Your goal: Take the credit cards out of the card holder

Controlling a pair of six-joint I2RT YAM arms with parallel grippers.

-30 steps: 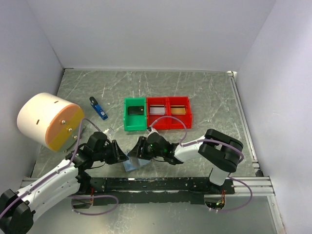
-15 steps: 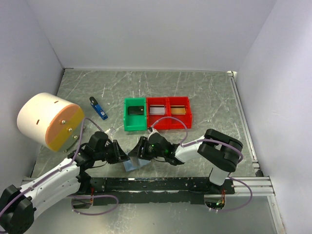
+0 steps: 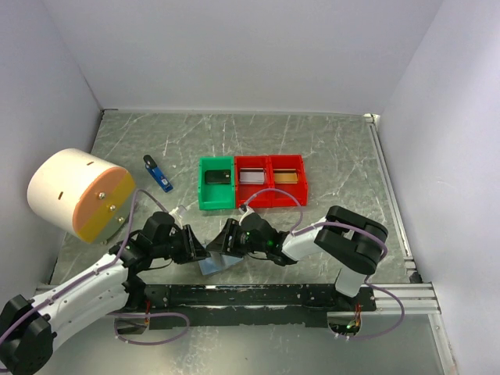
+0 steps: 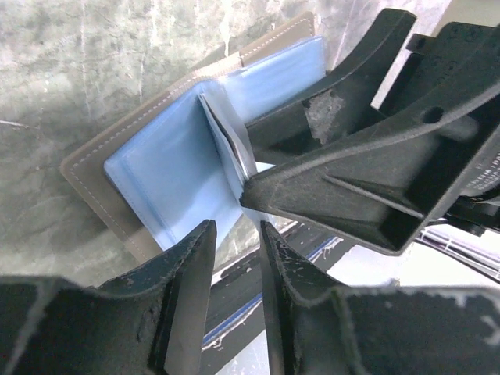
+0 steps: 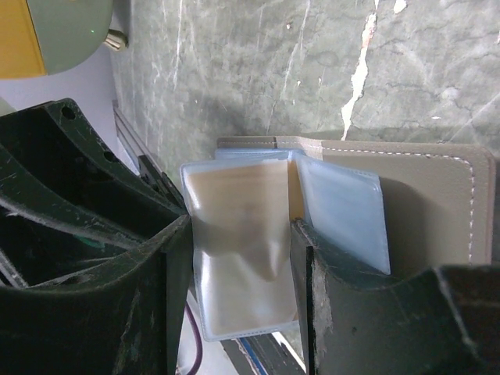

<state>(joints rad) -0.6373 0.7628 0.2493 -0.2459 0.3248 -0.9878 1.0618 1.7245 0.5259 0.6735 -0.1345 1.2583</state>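
The card holder (image 3: 217,264) lies open near the table's front edge, with a grey cover (image 5: 422,195) and pale blue sleeves (image 4: 156,172). One clear sleeve (image 5: 242,258) with a tan credit card inside stands raised off it. My right gripper (image 5: 242,226) is part open across this sleeve, a finger against each side edge, and the sleeve bows slightly. In the left wrist view its fingers (image 4: 336,101) meet at the raised sleeve (image 4: 230,137). My left gripper (image 4: 237,230) hovers just left of the holder, its jaws a narrow gap apart with nothing between them. Both grippers (image 3: 199,251) (image 3: 224,244) nearly touch.
Behind the holder stand a green tray (image 3: 203,187) with a black card and two red trays (image 3: 269,199) with a card each. A blue-and-black gadget (image 3: 158,174) lies at left. A white and orange drum (image 3: 78,194) fills the left side. The black rail (image 3: 258,295) runs along the front edge.
My left arm has edged slightly right toward the holder. The right gripper and the raised sleeve stay in nearly the same place.
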